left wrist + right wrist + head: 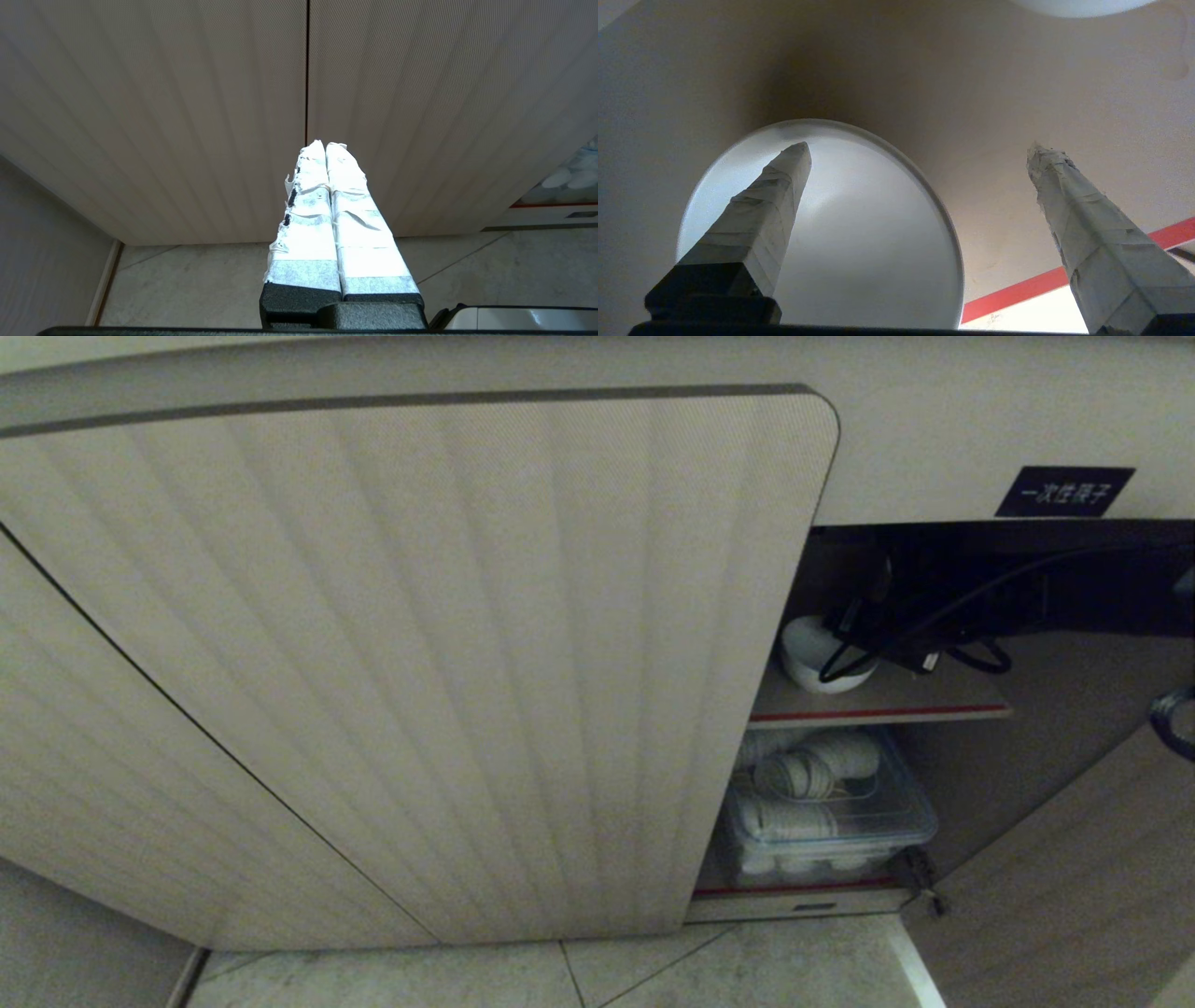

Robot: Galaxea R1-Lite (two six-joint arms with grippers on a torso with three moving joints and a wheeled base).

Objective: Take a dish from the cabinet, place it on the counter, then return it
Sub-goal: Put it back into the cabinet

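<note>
The cabinet has ribbed beige doors, and its right side stands open. On the upper shelf with the red front edge sits the dish, a small white bowl. My right arm reaches into the dark opening just above it. In the right wrist view my right gripper is open wide. One finger hangs over the inside of the dish. The other finger is outside the rim, over the shelf. My left gripper is shut and empty, facing the closed doors. The counter's top is out of view.
A clear plastic box of white items fills the lower shelf. A black label sits above the opening. The open door's inner face stands at the right. Another white rounded thing lies deeper on the shelf. Tiled floor lies below.
</note>
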